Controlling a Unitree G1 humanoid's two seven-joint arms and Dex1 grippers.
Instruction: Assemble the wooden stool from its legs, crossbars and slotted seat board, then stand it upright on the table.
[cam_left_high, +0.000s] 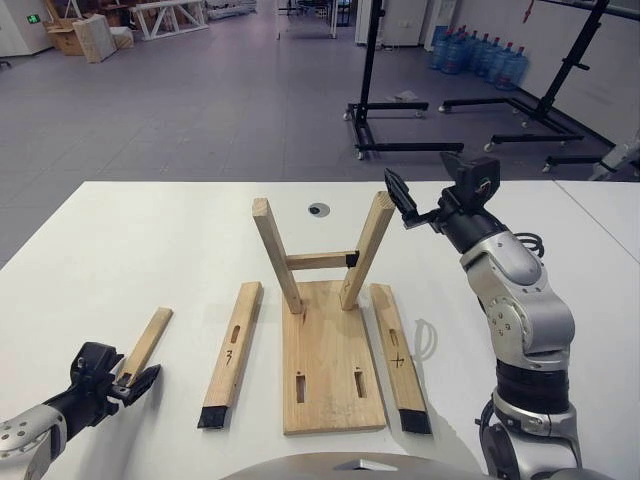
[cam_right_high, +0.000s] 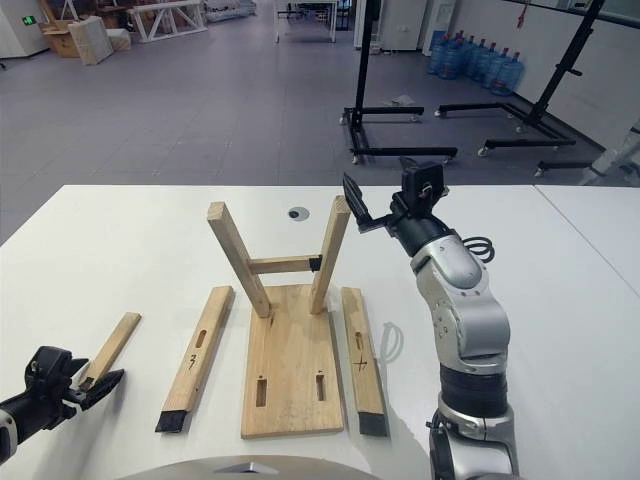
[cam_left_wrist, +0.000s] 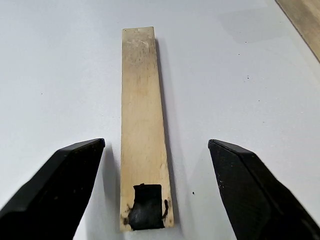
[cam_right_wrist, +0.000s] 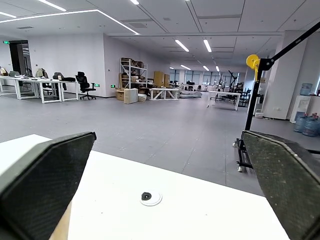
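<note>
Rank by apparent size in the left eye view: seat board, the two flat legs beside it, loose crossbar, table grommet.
1. seat board
2. left flat leg and right flat leg: alike, not ranked
3. loose crossbar
4. table grommet

The pale seat board (cam_left_high: 332, 385) lies flat. Two leaning legs (cam_left_high: 278, 255) stand at its 12 o'clock end, joined by a crossbar (cam_left_high: 318, 261). A loose leg (cam_left_high: 231, 352) lies at 9 o'clock, a second loose leg (cam_left_high: 399, 355) at 3, and a spare crossbar (cam_left_high: 146, 343) farther toward 9.
</note>
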